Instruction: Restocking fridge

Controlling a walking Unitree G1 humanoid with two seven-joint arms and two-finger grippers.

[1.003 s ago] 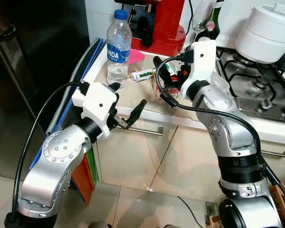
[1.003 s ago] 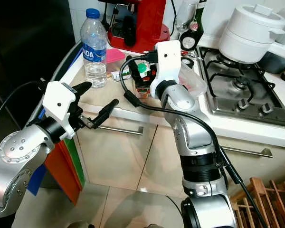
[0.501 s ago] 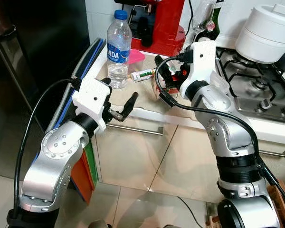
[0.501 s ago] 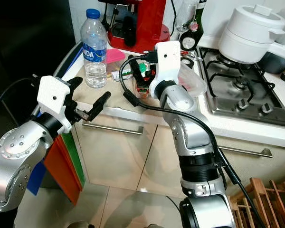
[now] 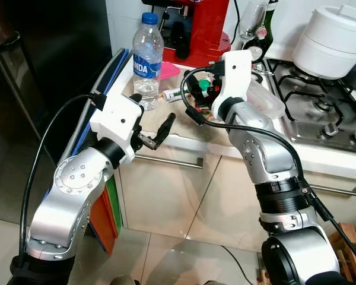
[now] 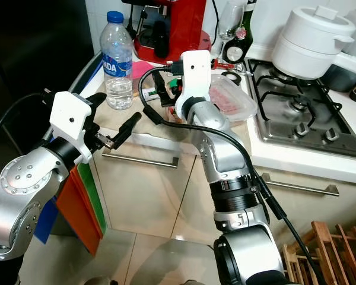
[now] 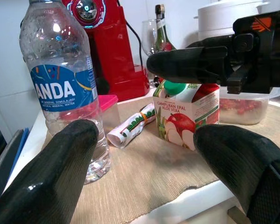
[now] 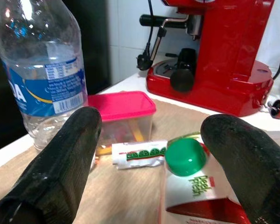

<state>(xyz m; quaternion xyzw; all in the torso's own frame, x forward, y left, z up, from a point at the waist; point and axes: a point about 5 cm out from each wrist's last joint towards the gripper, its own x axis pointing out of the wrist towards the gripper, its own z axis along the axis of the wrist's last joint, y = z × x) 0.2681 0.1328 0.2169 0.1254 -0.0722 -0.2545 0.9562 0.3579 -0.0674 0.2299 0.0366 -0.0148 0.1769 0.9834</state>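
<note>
While the right end effector (image 8: 149, 154) is poised just above the juice carton (image 7: 186, 114) with its fingers spread wide on either side of the green cap (image 8: 185, 157), nothing is yet gripped — the step in hand is judged to be the reach for the first item to be restocked. The carton stands upright on the woven mat, near the front edge of the surface (image 5: 184, 141) and about midway between the water bottle (image 5: 148, 56) toward the left edge and the clear food tub (image 6: 231, 98) toward the hob. A small rolled packet (image 7: 130, 128) lies between bottle and carton, and a pink-lidded box (image 8: 123, 112) sits behind it, toward the red coffee machine (image 5: 202, 29) at the back edge.

The left end effector (image 5: 151, 127) is held off the front edge of the surface, near the bottle, fingers parted wide and empty.

Next, a lowering of the right fingers around the carton's body is called for — then a firm closing below the sloped top, since the cap alone would likely offer too little hold. The dark fridge (image 5: 41, 71) stands beyond the left edge.
</note>
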